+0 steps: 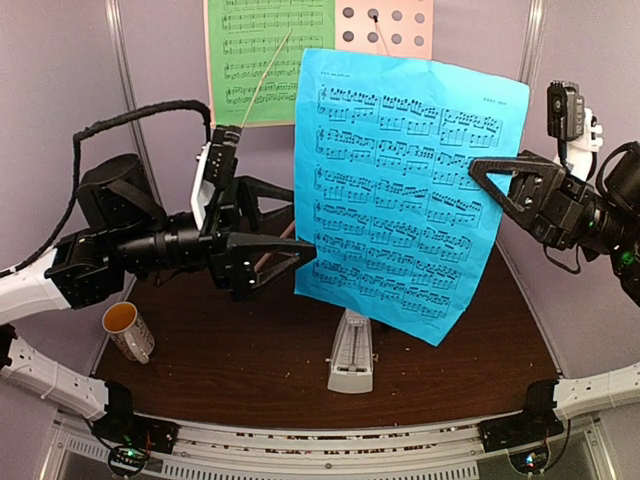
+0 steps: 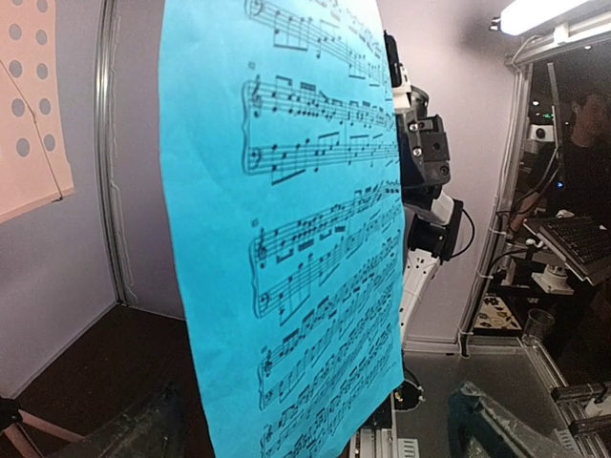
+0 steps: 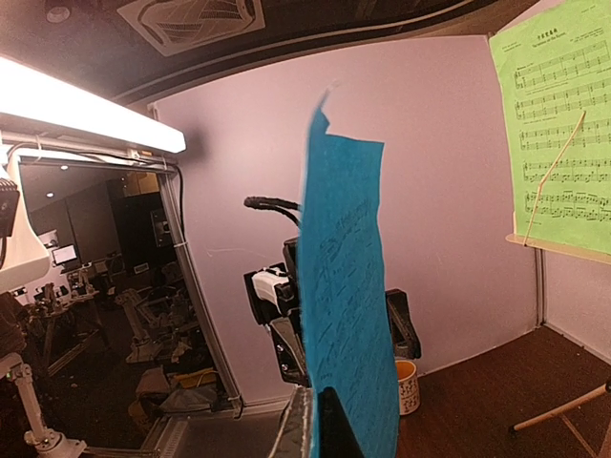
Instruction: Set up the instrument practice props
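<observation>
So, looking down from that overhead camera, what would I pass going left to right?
White mug → left jaws, open → blue music sheet → right jaws, clamped on that sheet.

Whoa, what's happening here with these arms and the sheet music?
The right gripper pinches a large blue sheet of printed music, holding it upright above the dark table. The left gripper stands wide open around the sheet's other edge, not gripping. A green music sheet already rests on the pink perforated music stand behind, and a white-grey pyramid metronome sits on the table.
</observation>
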Tool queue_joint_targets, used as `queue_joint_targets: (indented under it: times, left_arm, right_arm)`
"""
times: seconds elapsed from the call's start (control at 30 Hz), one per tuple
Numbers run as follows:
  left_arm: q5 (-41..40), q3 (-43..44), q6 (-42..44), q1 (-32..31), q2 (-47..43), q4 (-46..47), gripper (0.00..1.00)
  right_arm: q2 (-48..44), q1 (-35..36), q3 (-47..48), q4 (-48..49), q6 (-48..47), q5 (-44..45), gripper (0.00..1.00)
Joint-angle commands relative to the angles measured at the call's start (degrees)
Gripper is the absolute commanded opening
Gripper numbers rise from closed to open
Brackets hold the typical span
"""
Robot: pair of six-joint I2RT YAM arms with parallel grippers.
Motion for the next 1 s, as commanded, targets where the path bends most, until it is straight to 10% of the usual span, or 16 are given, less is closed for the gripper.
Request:
queue_joint_targets:
  times: [0.0, 0.17, 0.63, 0.97]
  left_arm:
    - [-2.1, 1.9, -1.1, -0.2, 1.5, 3.8, 0.98]
    - [4.1, 3.4, -2.0, -0.2, 3.6, 4.6, 0.96]
    - [11.8, 2.3, -5.7, -0.4, 4.1, 12.5, 0.31]
    - [10.3, 7.4, -6.2, -1.8, 7.8, 11.7, 0.13]
  right_arm:
    - [-1.1, -0.3, 0.4, 0.2, 0.4, -1.4, 0.0]
    - [-1.2, -0.3, 0.7, -0.6, -0.1, -1.3, 0.0]
    - [-3.0, -1.7, -0.1, -2.3, -2.5, 3.4, 0.0]
    - [-2.6, -3.9, 0.2, -2.5, -2.6, 3.6, 0.0]
